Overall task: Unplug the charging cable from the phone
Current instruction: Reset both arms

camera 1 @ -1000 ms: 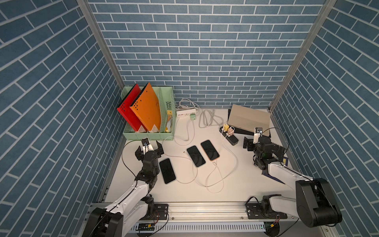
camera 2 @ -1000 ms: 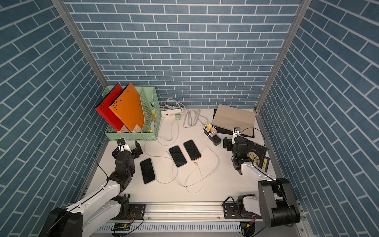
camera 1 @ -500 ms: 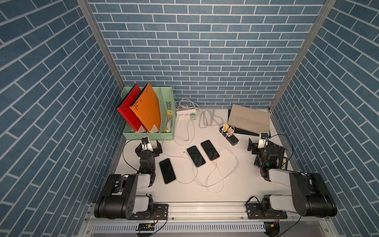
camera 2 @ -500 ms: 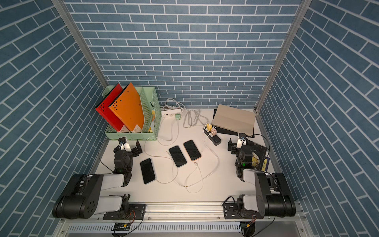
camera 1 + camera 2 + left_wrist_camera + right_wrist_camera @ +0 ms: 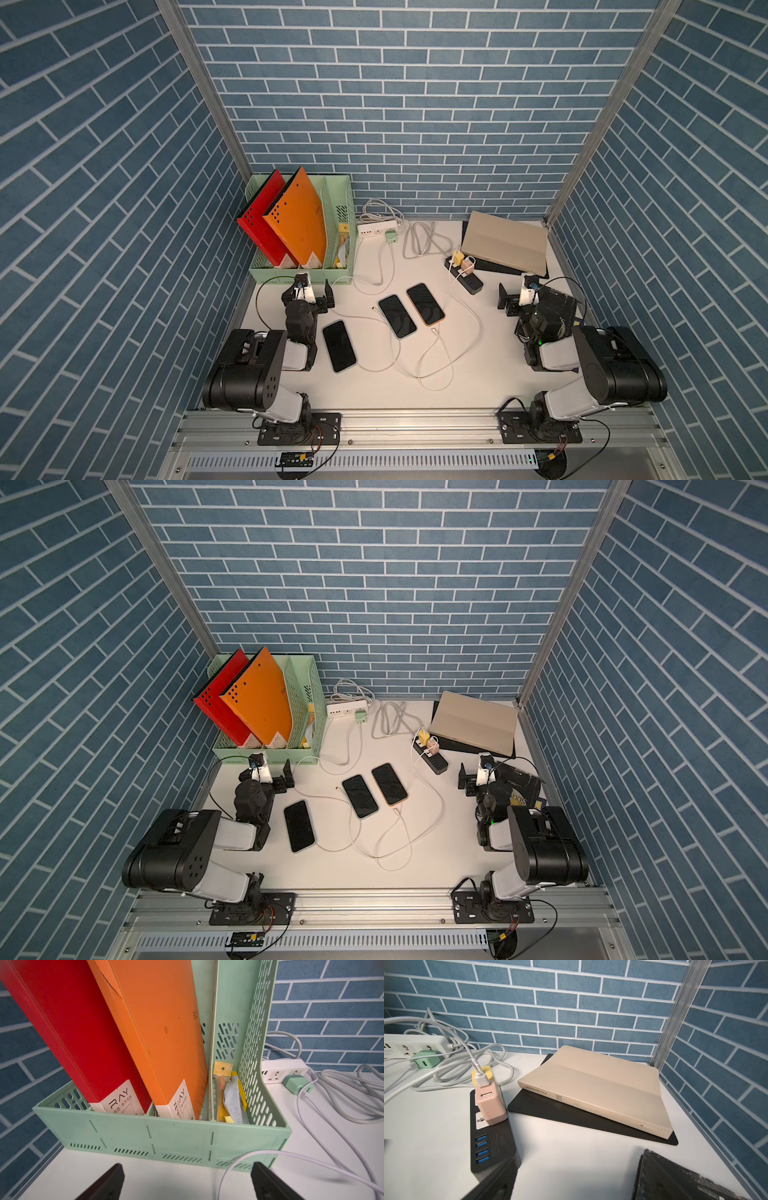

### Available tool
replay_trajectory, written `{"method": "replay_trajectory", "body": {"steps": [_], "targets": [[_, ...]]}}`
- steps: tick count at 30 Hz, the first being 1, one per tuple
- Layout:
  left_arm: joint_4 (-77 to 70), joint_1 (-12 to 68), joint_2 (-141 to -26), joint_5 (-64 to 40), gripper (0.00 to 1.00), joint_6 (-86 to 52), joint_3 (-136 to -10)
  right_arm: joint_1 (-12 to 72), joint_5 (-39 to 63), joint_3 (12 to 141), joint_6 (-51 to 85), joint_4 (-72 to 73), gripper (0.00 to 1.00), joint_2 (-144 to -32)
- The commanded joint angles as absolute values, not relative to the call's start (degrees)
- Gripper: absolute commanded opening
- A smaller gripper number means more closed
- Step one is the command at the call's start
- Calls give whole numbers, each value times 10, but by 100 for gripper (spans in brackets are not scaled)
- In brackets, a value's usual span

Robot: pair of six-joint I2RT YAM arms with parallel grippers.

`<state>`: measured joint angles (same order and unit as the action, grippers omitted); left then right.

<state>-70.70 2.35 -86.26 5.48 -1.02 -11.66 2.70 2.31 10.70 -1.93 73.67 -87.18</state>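
With the jaws of the left gripper (image 5: 308, 296) and right gripper (image 5: 521, 297) apart and empty, the phone (image 5: 338, 345) lies flat on the desk (image 5: 478, 374) near the left gripper, its charging cable (image 5: 376, 369) seemingly still seated at the near end, so pinch the plug itself and pull straight.

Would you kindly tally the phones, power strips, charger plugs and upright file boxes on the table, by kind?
Phones: 3
Power strips: 2
Charger plugs: 3
Upright file boxes: 2
Total: 10
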Motion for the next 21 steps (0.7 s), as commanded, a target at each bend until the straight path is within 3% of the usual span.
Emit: {"method": "replay_trajectory", "body": {"steps": [1, 21], "targets": [[-720, 20, -864, 49, 100, -4, -124, 24, 18, 110, -27, 761, 100, -874], [-720, 20, -864, 49, 100, -4, -124, 24, -1, 113, -21, 757, 99, -875]]}}
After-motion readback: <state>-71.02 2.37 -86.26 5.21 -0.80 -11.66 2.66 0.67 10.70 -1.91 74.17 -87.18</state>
